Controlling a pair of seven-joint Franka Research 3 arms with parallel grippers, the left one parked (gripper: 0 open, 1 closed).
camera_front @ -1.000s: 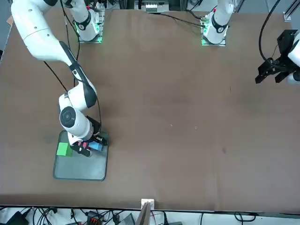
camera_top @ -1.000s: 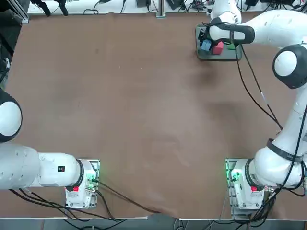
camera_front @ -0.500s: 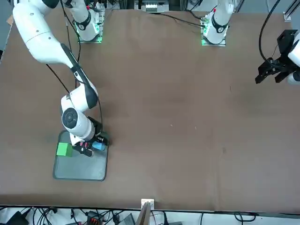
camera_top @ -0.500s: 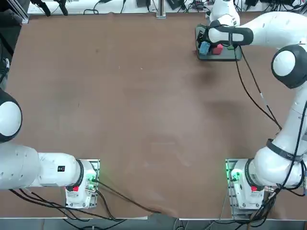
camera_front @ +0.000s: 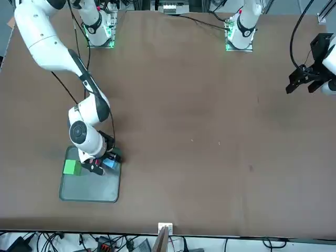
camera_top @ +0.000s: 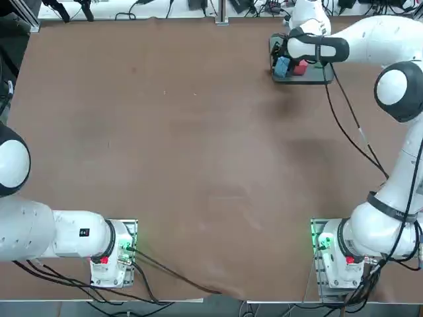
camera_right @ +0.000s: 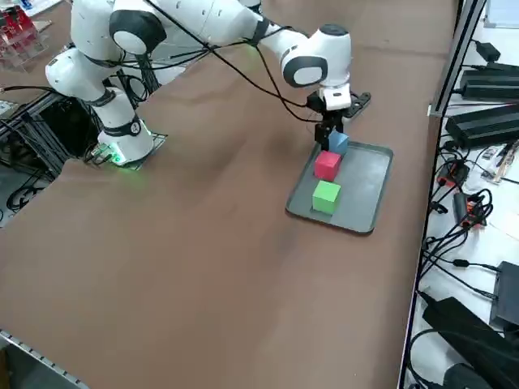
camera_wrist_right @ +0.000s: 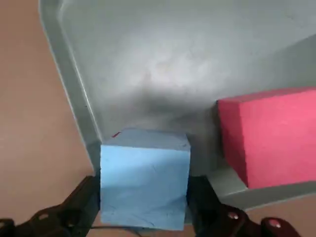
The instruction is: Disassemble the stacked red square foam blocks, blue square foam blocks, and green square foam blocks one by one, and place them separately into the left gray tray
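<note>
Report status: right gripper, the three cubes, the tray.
Right gripper open, fingers either side of blue cube. Blue, red cube and green cube unstacked in gray tray. Nothing in the way.

Top view: green block hidden by right arm [camera_top: 370,36]; tray [camera_top: 310,78] mostly covered.

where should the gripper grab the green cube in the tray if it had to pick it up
Probably from straight above, closing on two opposite flat side faces of the green cube. It sits flat on the gray tray with its top clear. The red cube stands close beside it, apart, so the faces not turned toward the red cube look safest. The right gripper is open at the blue cube.
</note>
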